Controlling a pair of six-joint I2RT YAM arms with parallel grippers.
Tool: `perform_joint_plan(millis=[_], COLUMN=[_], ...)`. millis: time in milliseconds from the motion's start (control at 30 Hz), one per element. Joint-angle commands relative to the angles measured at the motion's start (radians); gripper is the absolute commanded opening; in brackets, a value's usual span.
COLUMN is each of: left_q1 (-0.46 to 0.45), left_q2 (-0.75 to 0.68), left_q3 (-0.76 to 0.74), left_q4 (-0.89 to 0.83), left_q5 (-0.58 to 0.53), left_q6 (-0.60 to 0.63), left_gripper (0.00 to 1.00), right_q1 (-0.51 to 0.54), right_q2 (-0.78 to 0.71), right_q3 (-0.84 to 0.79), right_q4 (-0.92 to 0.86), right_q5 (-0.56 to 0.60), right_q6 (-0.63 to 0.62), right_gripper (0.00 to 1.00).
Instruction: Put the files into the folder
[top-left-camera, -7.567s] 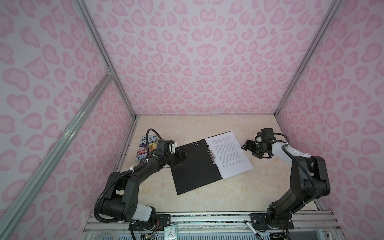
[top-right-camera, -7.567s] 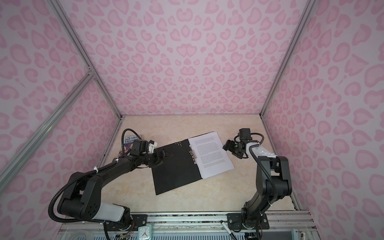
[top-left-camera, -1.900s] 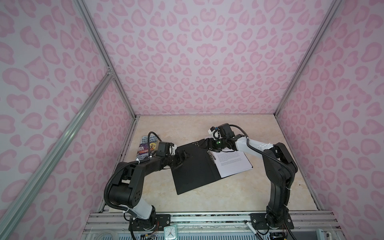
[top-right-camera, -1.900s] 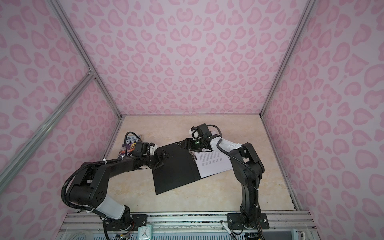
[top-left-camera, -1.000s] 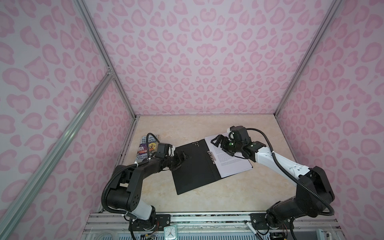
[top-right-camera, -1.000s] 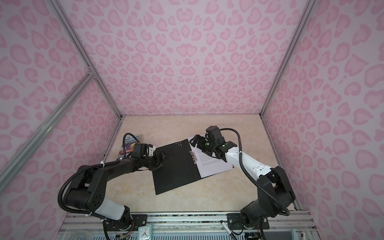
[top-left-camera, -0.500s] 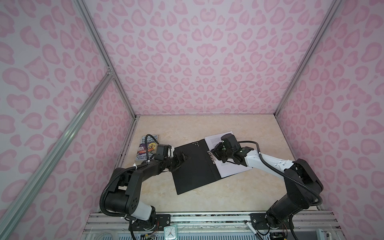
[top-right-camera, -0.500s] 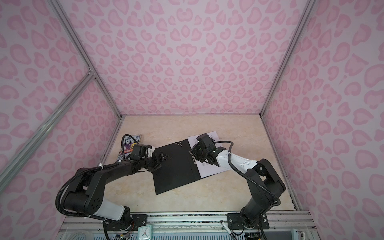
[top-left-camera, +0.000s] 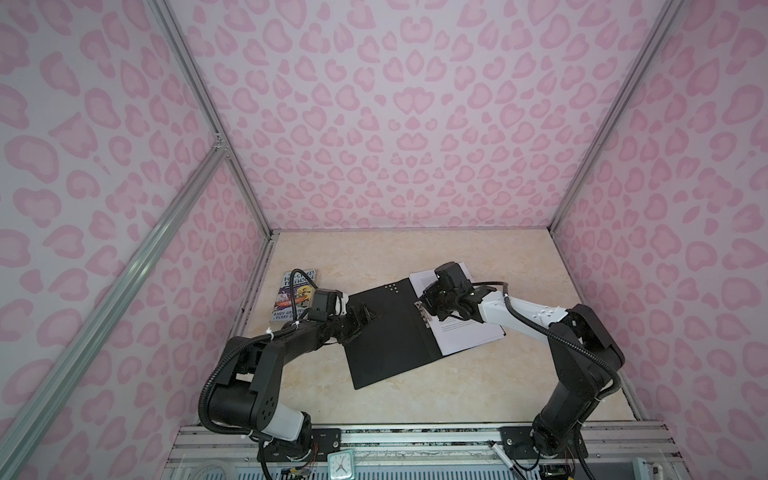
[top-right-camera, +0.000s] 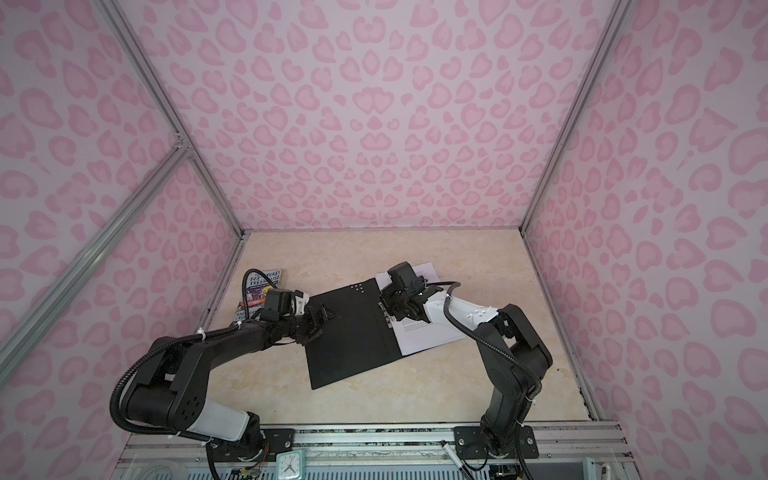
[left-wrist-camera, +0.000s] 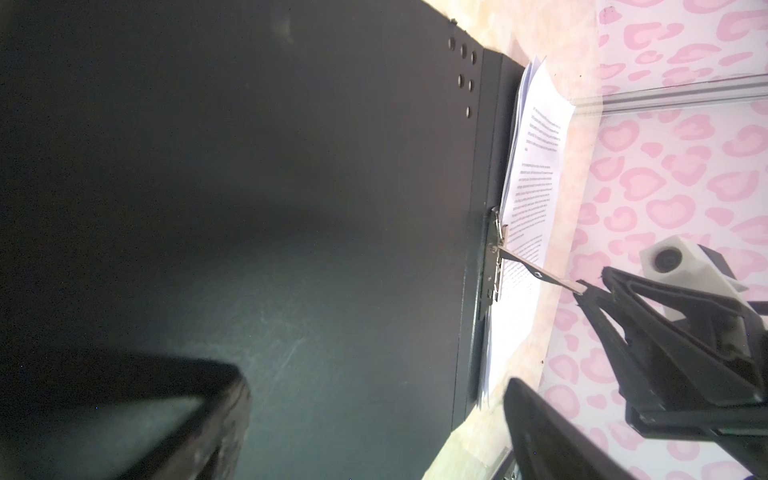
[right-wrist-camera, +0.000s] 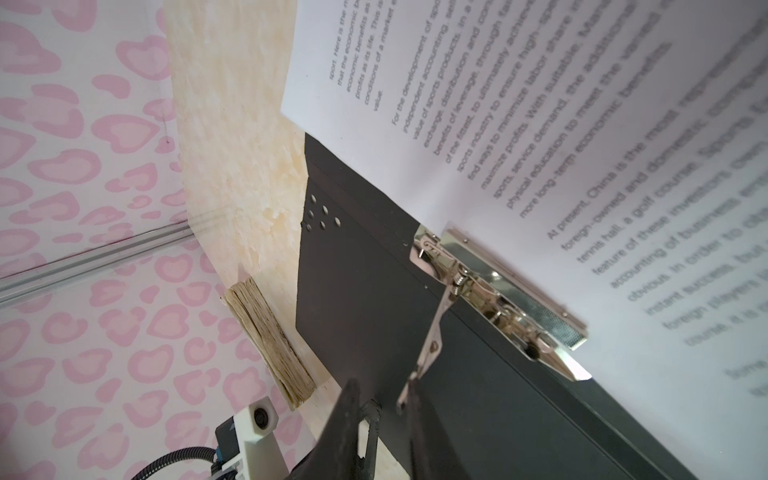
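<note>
I am closing my narrowed right fingers on the tip of the folder's raised clip lever (right-wrist-camera: 432, 332), mid-frame in both top views. The sheets (top-left-camera: 465, 336) are lying just right of it on the open black folder (top-left-camera: 390, 332), long edge along the spine, nearer my right arm. My left fingers (top-left-camera: 362, 316) are gaping wide over the left cover. I am reading "At present, China" on the top sheet and "TREEHOUSE" on the book (top-left-camera: 291, 291).
</note>
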Motion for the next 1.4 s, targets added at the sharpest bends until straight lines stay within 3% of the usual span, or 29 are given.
perform_joint_plan(millis=[0, 567, 767, 1100, 1367], left_q1=[0.000, 0.000, 0.001, 0.007, 0.013], left_q2=[0.007, 0.012, 0.006, 0.019, 0.036], left_q3=[-0.011, -0.013, -0.010, -0.010, -0.005], left_q4=[-0.081, -0.087, -0.102, -0.123, -0.130], left_q5=[-0.058, -0.070, -0.088, -0.122, -0.129], left_q6=[0.009, 0.012, 0.015, 0.009, 0.007], left_gripper=[0.97, 0.97, 0.97, 0.96, 0.96], right_q1=[0.001, 0.000, -0.010, -0.039, -0.045], right_q2=[0.014, -0.004, -0.039, -0.052, -0.055], right_q3=[0.000, -0.048, -0.125, -0.307, -0.429], right_q4=[-0.036, -0.014, 0.017, 0.117, 0.127], right_q5=[0.001, -0.016, -0.019, -0.046, 0.046], right_q6=[0.012, 0.023, 0.025, -0.107, -0.199], right_gripper=[0.23, 0.13, 0.03, 0.00, 0.00])
